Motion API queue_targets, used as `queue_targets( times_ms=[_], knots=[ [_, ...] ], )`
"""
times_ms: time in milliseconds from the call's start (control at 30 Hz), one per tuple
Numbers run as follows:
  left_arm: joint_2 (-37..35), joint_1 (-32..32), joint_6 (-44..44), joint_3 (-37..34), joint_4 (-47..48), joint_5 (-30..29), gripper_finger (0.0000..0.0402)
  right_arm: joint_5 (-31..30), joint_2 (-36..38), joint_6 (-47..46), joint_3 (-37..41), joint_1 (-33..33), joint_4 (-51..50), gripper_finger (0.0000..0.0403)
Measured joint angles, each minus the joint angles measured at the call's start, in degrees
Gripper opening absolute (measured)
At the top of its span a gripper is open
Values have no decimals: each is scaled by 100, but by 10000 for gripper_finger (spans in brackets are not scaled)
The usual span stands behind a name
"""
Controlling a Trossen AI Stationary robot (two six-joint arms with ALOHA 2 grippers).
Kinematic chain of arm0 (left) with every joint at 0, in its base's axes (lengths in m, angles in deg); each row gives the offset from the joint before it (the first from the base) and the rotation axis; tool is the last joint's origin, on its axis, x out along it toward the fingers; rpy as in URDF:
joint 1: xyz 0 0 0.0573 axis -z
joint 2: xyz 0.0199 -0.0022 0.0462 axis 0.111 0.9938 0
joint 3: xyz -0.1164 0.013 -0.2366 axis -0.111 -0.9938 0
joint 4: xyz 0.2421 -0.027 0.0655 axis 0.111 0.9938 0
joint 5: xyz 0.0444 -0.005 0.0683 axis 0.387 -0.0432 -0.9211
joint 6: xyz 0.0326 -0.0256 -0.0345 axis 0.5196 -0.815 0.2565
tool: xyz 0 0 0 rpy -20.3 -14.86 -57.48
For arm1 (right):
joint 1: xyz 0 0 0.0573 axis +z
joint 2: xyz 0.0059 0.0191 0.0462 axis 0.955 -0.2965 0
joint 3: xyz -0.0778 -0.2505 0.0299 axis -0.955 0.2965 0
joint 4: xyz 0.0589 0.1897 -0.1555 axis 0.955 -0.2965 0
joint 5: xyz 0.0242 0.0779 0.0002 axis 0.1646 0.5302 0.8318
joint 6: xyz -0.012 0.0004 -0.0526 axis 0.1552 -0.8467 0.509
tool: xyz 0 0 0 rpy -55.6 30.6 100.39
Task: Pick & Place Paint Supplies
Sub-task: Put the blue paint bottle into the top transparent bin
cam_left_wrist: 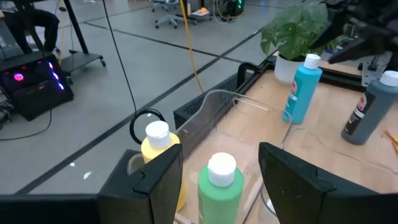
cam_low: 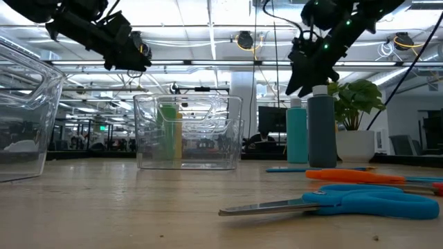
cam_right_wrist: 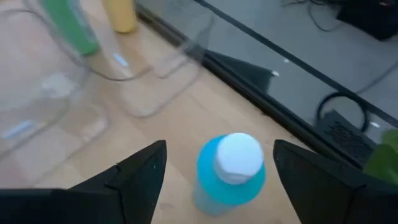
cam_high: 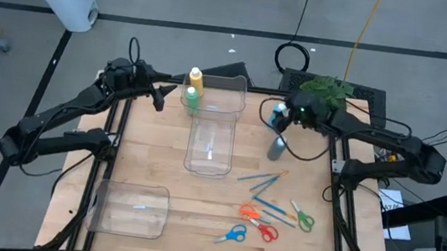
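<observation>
Hovering right gripper (cam_right_wrist: pixel 214 163), fingers spread, nothing held, straddles light blue bottle (cam_right_wrist: pixel 230 171) directly beneath. Bottle upright on desk (cam_high: pixel 215 196) far right, long axis vertical, cap up, grey-blue bottle (cam_high: pixel 276 147) just beside. Right arm nearer. Left gripper (cam_left_wrist: pixel 221 168) part open, pointing toward green bottle (cam_left_wrist: pixel 220 186), yellow bottle (cam_left_wrist: pixel 160 155) beside, in clear bin (cam_high: pixel 232 88).

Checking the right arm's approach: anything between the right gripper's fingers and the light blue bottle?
No. In the right wrist view the open right gripper straddles the light blue bottle, whose white cap sits in the gap; only bare wooden table shows around it.
</observation>
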Motion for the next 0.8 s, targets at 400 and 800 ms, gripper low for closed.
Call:
queue_targets(
  times_ms=[400, 800],
  knots=[
    [-2, 4, -127, 0, 13, 1, 214, -193, -442, -44, 0, -4, 10, 254],
    [-2, 4, -144, 0, 13, 4, 214, -191, -436, -46, -4, -4, 65, 111]
  ],
)
